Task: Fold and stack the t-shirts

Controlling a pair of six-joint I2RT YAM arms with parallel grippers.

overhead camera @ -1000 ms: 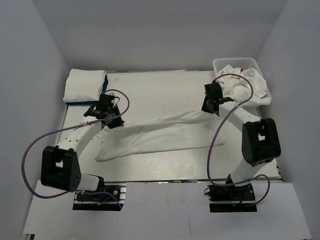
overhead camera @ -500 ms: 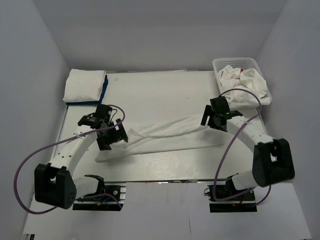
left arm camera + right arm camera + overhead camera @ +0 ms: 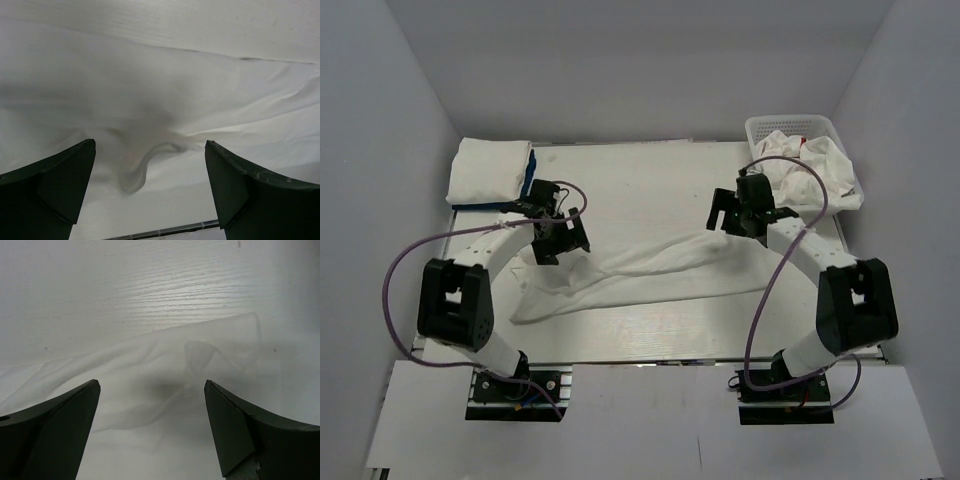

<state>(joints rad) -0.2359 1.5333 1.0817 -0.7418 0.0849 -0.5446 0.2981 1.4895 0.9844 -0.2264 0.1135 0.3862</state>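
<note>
Left pincer (image 3: 558, 240) and right pincer (image 3: 732, 218) have let go, jaws apart, above the slack white t-shirt (image 3: 650, 270).

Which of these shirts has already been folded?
The white t-shirt at the far left corner, a neat flat rectangle atop a blue one. The middle shirt lies long and rumpled; others are heaped in the basket.

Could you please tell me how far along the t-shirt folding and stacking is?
Done: a folded stack, white over blue, sits at the far left. In hand: a white t-shirt lies as a long band mid-table, both pairs of jaws open above its ends. Left: finishing that fold, stacking it, and the crumpled shirts in the basket.
</note>
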